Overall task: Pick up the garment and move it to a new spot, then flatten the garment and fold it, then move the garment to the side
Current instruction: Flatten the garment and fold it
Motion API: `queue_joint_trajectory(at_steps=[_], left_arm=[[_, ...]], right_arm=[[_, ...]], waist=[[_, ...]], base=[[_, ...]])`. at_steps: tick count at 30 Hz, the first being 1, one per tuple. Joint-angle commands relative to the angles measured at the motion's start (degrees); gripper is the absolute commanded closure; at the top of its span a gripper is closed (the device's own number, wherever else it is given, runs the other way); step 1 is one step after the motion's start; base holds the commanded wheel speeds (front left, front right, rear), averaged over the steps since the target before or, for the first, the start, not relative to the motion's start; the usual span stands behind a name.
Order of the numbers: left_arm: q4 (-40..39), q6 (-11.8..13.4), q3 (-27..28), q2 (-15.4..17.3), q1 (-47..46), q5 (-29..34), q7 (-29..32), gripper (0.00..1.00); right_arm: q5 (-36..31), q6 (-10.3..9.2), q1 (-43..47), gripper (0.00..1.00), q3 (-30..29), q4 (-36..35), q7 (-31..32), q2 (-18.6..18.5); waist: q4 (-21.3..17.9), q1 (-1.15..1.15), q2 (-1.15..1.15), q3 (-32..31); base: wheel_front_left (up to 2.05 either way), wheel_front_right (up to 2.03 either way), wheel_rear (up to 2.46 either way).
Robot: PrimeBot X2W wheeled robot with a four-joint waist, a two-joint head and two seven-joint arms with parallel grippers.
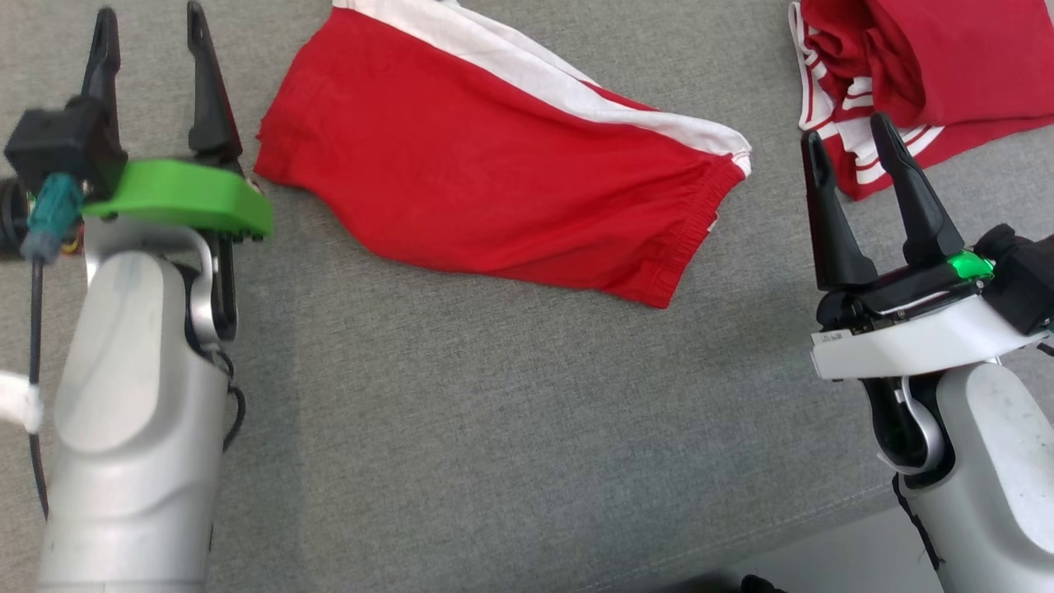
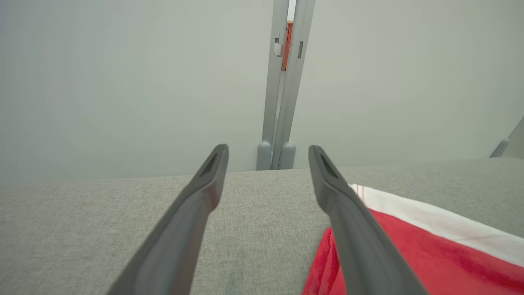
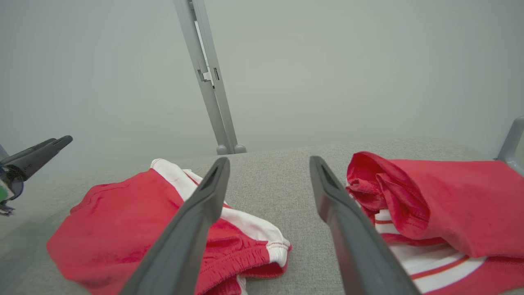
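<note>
1. Left gripper (image 1: pixel 151 16): the fingers are spread wide and grip nothing. It stands beside the leg-hem end of the garment without touching it. In the left wrist view the fingertips point over bare fabric, with the hem just to one side. This position appears to suit either a new grasp at that end or a withdrawal.
2. Red shorts (image 1: pixel 494 165): this is the task garment, with a white side stripe. It lies flat between the two grippers and is free of both. The hem faces left and the elastic waistband faces right. The layers appear stacked, which suggests the fold is complete and the move to the side is still outstanding.
3. Right gripper (image 1: pixel 846 132): the fingers are spread wide and hold nothing. It stands apart from the waistband end, between the shorts and the next item.
4. Second red garment (image 1: pixel 947 58): it has white striped trim and lies bunched at the far right, well apart from the shorts. It was probably set aside there.
5. Grey woven surface (image 1: pixel 494 412): it looks soft and cushion-like. Its near edge gives way to pale floor (image 1: pixel 823 560).
6. Room: plain pale wall panels (image 2: pixel 123 82) are joined at a grey metal post (image 2: pixel 282 90).
</note>
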Motion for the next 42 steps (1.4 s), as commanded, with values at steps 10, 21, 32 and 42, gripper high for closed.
queue_joint_trajectory(at_steps=[10,21,32,42], left_arm=[[-18.71,4.40,4.10,-1.54,22.35,2.97,-0.14,0.00],[-26.19,5.72,3.93,-1.56,35.10,2.89,0.77,0.00],[-27.23,6.19,3.06,-1.27,36.51,2.65,1.83,0.00],[-26.03,3.41,-0.44,-0.43,30.63,3.67,4.14,0.00]], right_arm=[[-1.64,0.00,6.79,0.00,-3.10,-0.27,-0.20,-1.29],[-1.71,0.00,11.94,0.00,-4.56,-0.05,0.30,-1.36],[-2.37,0.00,12.87,0.00,-5.48,-1.32,1.60,-1.47],[-2.53,0.00,11.70,0.00,-6.69,-2.58,2.25,-1.76]], waist=[[5.10,0.00,0.00,-6.84],[6.31,0.00,0.00,-11.28],[6.81,0.00,0.00,-11.72],[7.35,0.00,0.00,-9.04]], base=[[0.00,0.00,0.00],[0.00,0.00,0.00],[0.00,0.00,0.00],[0.00,0.00,0.00]])
